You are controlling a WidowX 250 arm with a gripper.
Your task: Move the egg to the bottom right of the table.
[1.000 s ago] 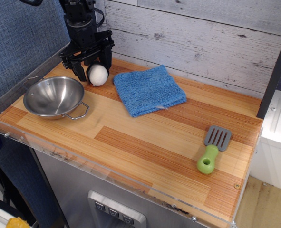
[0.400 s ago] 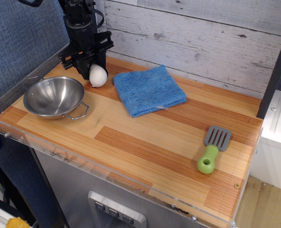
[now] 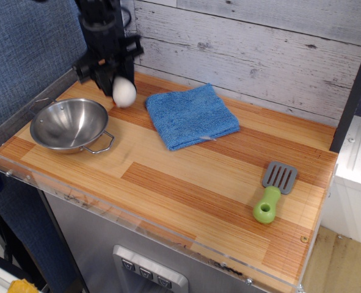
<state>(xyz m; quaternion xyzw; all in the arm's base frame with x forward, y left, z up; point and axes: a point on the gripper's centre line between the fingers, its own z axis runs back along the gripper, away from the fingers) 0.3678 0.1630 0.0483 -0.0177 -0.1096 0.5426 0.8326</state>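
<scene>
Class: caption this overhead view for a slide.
Gripper holds the egg above the table, near bowl.

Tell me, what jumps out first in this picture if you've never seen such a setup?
The black gripper at the back left corner of the wooden table, closed on a white egg held just above the surface. Next, the bright blue cloth lying flat beside it, near the middle back. Then the shiny steel bowl at the left edge and the green-handled spatula at the right.
</scene>
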